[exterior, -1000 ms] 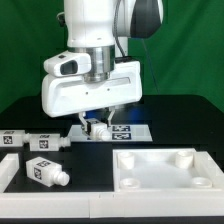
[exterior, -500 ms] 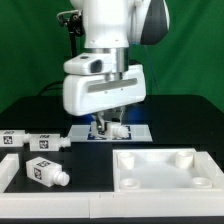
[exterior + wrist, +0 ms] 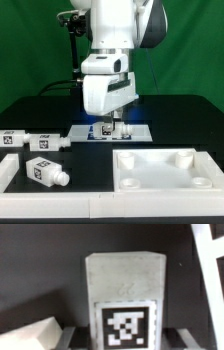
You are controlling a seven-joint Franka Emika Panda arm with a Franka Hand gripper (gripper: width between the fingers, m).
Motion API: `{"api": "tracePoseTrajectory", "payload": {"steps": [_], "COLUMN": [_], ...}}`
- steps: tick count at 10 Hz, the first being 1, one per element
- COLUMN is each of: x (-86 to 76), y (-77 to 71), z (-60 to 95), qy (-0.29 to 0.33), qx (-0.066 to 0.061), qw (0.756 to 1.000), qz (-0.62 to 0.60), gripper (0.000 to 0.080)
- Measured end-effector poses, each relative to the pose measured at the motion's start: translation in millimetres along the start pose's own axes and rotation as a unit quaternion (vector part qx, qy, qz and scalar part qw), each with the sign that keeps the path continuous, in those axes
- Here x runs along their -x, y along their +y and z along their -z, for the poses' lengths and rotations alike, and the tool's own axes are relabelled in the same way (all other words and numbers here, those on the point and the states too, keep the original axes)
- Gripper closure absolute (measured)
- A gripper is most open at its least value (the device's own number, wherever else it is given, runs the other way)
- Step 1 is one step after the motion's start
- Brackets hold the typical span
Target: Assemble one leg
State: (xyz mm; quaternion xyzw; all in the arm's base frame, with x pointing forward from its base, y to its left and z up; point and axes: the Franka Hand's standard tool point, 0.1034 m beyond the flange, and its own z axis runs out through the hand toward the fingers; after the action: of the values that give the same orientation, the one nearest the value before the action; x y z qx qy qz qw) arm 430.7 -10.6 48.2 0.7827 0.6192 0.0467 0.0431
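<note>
Tool [image 3: 110,125] pinching small white plastic leg [image 3: 110,129], tagged blocky body, low over thin white marker board [image 3: 138,131] at back of black counter [image 3: 90,160]. Wrist view: leg close up, tag facing camera. Similar spare pegs [image 3: 45,170] lie at exterior view's left. Large white tray-like piece [image 3: 165,175] sits at exterior view's right.

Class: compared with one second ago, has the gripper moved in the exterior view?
Yes. Against the marker board, the gripper has shifted toward the exterior view's right and swivelled, so its narrow side now faces the camera.
</note>
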Motion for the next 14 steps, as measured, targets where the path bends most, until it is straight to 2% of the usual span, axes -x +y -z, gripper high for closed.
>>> {"api": "tracePoseTrajectory", "payload": {"steps": [1,2,3,4,6,7,8,9,10,12,14], "x": [-14.3,-33.6,-45.8,-41.7,-40.1,-38.0,-29.9,-29.8,-37.9,-41.8,-40.5], "y": [-11.5,-20.9,-23.5,-20.1,-21.8,-23.4,-30.2,-37.3,-42.1,-45.3,-46.6], "z": [-4.3,-5.8,-4.5,-1.4,-3.1,-4.0,-8.6,-13.0,-13.6,-11.0,-11.9], "qy": [0.01,0.019,0.021,0.02,0.019,0.019,0.023,0.028,0.035,0.036,0.036], "qx": [0.012,0.014,0.017,0.023,0.021,0.023,0.027,0.026,0.034,0.046,0.044], "qw": [0.996,0.993,0.981,0.974,0.966,0.951,0.908,0.879,0.856,0.781,0.773], "qz": [0.088,0.12,0.194,0.225,0.258,0.306,0.418,0.475,0.515,0.622,0.632], "gripper": [0.0514,0.0514,0.0514,0.0514,0.0514,0.0514,0.0514,0.0514,0.0514,0.0514,0.0514]}}
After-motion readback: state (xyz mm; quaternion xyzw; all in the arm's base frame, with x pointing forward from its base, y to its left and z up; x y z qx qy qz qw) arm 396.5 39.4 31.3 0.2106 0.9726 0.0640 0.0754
